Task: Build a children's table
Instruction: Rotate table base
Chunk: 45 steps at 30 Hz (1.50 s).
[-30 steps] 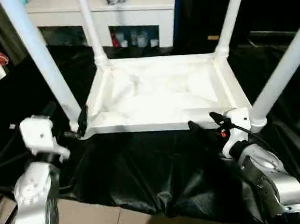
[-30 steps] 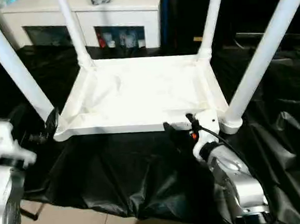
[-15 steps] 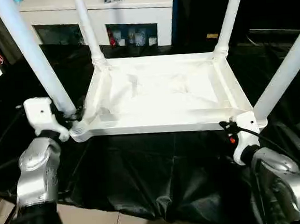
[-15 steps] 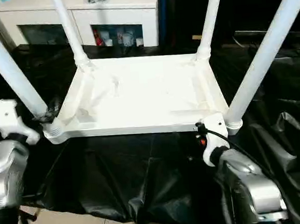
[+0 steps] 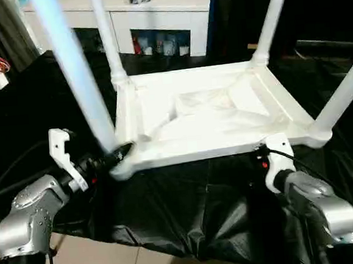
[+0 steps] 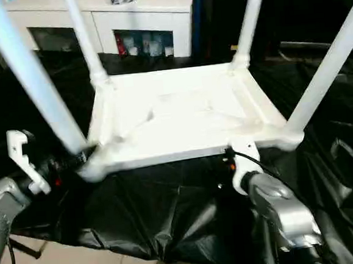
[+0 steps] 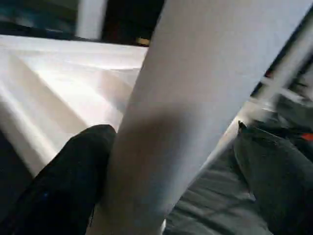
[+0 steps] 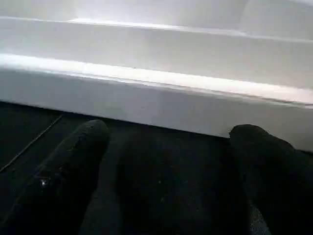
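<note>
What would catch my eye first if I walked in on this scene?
An upside-down white children's table lies on a black cloth, its four legs pointing up. The left gripper straddles the near-left leg at its base, fingers open, while the right gripper waits open beneath the near edge.

We see the white children's table (image 5: 212,114) lying upside down on black sheeting, four legs up.

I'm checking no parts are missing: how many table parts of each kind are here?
Tabletop: 1
Legs: 4, near left, far left, far right, near right
Total: 5
</note>
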{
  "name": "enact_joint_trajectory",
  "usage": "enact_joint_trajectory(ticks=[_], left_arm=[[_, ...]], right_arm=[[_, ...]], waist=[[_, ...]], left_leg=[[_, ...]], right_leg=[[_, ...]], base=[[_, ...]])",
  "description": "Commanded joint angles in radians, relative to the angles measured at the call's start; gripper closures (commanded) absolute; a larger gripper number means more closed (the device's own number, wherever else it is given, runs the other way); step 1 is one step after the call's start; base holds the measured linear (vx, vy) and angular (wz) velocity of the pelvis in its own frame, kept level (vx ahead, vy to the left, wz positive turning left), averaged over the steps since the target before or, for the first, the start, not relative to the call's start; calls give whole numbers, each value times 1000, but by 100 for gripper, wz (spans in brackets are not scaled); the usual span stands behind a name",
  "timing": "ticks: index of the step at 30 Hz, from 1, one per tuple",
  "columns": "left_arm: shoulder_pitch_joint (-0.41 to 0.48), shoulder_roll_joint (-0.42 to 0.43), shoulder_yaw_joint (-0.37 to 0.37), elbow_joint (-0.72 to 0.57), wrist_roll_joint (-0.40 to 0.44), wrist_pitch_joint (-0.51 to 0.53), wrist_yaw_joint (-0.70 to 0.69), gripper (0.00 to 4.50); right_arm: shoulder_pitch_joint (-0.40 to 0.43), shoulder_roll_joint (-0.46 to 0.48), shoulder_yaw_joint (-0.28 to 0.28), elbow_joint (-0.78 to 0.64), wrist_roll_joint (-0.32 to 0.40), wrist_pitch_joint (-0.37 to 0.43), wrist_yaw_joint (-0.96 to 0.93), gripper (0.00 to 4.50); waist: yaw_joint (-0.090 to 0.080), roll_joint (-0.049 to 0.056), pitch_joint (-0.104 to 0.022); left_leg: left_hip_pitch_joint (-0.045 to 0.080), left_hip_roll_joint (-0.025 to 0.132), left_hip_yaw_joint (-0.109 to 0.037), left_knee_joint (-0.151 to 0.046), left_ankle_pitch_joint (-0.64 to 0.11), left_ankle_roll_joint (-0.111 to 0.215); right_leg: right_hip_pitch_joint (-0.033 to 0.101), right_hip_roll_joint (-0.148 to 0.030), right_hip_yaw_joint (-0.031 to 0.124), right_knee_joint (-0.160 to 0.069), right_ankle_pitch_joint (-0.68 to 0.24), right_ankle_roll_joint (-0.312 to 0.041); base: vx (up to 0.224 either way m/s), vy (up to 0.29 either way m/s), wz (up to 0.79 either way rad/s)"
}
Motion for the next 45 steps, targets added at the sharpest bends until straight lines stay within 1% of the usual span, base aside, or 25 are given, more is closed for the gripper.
enact_joint_trajectory(ticks=[1, 2, 3, 5, 6, 9, 10, 12, 15, 16, 17, 18, 19, 20, 24, 27, 31, 32, 35, 37, 38, 40, 42, 43, 45], left_arm=[[7, 18, -39, -65, -55, 58, -74, 0], [13, 21, -49, -93, -78, 78, -95, 0], [14, 22, -51, -99, -83, 83, -100, 0], [21, 21, -68, -147, -119, 113, -127, 0], [23, 18, -82, -176, -141, 137, -144, 0], [25, 13, -98, -205, -158, 159, -155, 0], [25, 6, -112, -223, -167, 170, -155, 0], [26, -1, -133, -249, -177, 185, -155, 0], [27, -23, -179, -259, -154, 183, -146, 0], [30, -26, -187, -265, -158, 188, -150, 0], [30, -27, -189, -267, -160, 191, -150, 0], [32, -33, -198, -280, -173, 203, -151, 0], [34, -38, -206, -294, -186, 214, -152, 0], [35, -39, -210, -302, -193, 219, -155, 0], [54, -39, -214, -354, -250, 276, -174, 0], [69, -26, -215, -379, -287, 313, -185, 0], [76, -22, -217, -389, -293, 323, -181, 0], [74, -25, -218, -387, -295, 324, -179, 0], [64, -38, -227, -384, -293, 327, -166, 0], [51, -53, -236, -375, -285, 321, -152, 0], [34, -73, -242, -362, -270, 303, -135, 0], [18, -85, -248, -348, -262, 297, -128, 0], [-7, -100, -263, -320, -235, 272, -116, 0], [-23, -113, -272, -305, -219, 256, -108, 0], [-59, -137, -299, -277, -196, 238, -109, 0]], right_arm=[[-35, 11, 5, 50, -15, -48, 6, 3], [-52, 18, 12, 75, -20, -67, 14, 3], [-55, 20, 13, 81, -22, -73, 16, 3], [-83, 33, 24, 118, -31, -106, 34, 3], [-100, 41, 32, 138, -34, -128, 52, 3], [-113, 46, 42, 153, -35, -146, 71, 3], [-118, 49, 49, 154, -35, -150, 81, 3], [-127, 53, 57, 165, -35, -163, 97, 3], [-135, 60, 60, 192, -49, -189, 112, 3], [-134, 61, 59, 193, -51, -193, 115, 3], [-133, 61, 60, 192, -51, -194, 116, 3], [-129, 61, 61, 188, -51, -198, 123, 3], [-123, 59, 63, 181, -49, -200, 132, 3], [-119, 58, 65, 176, -49, -202, 136, 3], [-104, 47, 64, 170, -42, -221, 171, 3], [-101, 41, 61, 172, -39, -231, 195, 3], [-100, 38, 60, 173, -42, -236, 212, 3], [-104, 39, 60, 178, -41, -239, 218, 3], [-124, 52, 68, 204, -43, -250, 240, 3], [-145, 69, 81, 234, -49, -260, 252, 3], [-170, 90, 94, 271, -59, -273, 263, 3], [-193, 106, 102, 304, -67, -280, 265, 3], [-219, 123, 115, 343, -78, -289, 275, 3], [-235, 133, 123, 368, -86, -296, 277, 3], [-273, 153, 136, 425, -105, -316, 285, 3]], waist=[[-3, -5, -54], [-5, -8, -54], [-7, -4, -53], [-10, -11, -53], [-12, -15, -54], [-16, -17, -53], [-18, -21, -55], [-20, -22, -55], [-23, -23, -56], [-26, -20, -56], [-27, -21, -55], [-28, -23, -56], [-29, -19, -56], [-30, -20, -56], [-32, -24, -58], [-34, -25, -57], [-35, -23, -55], [-35, -25, -55], [-35, -21, -54], [-39, -21, -54], [-39, -19, -53], [-41, -20, -52], [-45, -25, -49], [-45, -24, -50], [-46, -25, -49]], left_leg=[[25, 45, -27, -86, -290, -35], [26, 46, -27, -86, -289, -34], [27, 46, -27, -87, -293, -39], [27, 46, -24, -86, -288, -41], [23, 46, -26, -87, -279, -39], [24, 44, -23, -84, -258, -30], [23, 45, -24, -83, -242, -24], [21, 45, -22, -80, -220, -16], [20, 44, -21, -77, -198, -10], [21, 44, -21, -77, -200, -11], [21, 44, -21, -77, -201, -11], [20, 44, -21, -77, -202, -10], [21, 44, -21, -77, -204, -10], [22, 44, -21, -76, -204, -9], [19, 44, -20, -73, -186, -2], [17, 43, -19, -71, -177, 5], [22, 43, -19, -71, -189, 5], [23, 43, -18, -71, -193, 4], [24, 44, -20, -73, -212, -6], [22, 43, -21, -74, -222, -13], [22, 43, -22, -75, -226, -15], [25, 43, -21, -74, -245, -20], [22, 42, -24, -77, -262, -26], [24, 42, -26, -77, -271, -30], [28, 43, -27, -77, -283, -36]], right_leg=[[30, -61, 50, -78, -292, -162], [29, -60, 51, -79, -290, -163], [28, -58, 51, -78, -287, -170], [29, -57, 51, -75, -259, -177], [35, -59, 51, -72, -251, -180], [36, -55, 52, -72, -228, -181], [39, -56, 52, -69, -212, -182], [40, -55, 53, -68, -191, -190], [42, -53, 52, -65, -172, -198], [41, -52, 52, -66, -173, -201], [42, -52, 53, -66, -174, -201], [44, -52, 53, -66, -175, -201], [44, -51, 53, -65, -180, -201], [44, -51, 53, -66, -178, -203], [47, -50, 53, -62, -157, -212], [49, -48, 53, -62, -154, -216], [45, -44, 55, -66, -178, -213], [44, -44, 55, -67, -184, -212], [43, -44, 55, -69, -210, -205], [45, -46, 54, -70, -217, -208], [45, -46, 54, -71, -224, -206], [43, -46, 55, -75, -257, -200], [45, -47, 54, -80, -308, -184], [44, -48, 54, -81, -331, -175], [41, -49, 54, -84, -347, -173]], base=[[0, 0, 0], [0, 0, 0], [0, 0, 0], [0, 0, 0], [0, 0, 0], [0, 0, 0], [0, 0, 0], [0, 0, 0], [0, 0, 0], [0, 0, 0], [0, 0, 0], [0, 0, 0], [0, 0, 0], [0, 0, 0], [0, 0, 0], [0, 0, 0], [0, 0, 0], [0, 0, 0], [0, 0, 0], [0, 0, 0], [0, 0, 0], [0, 0, 0], [0, 0, 0], [0, 0, 0], [0, 0, 0]])
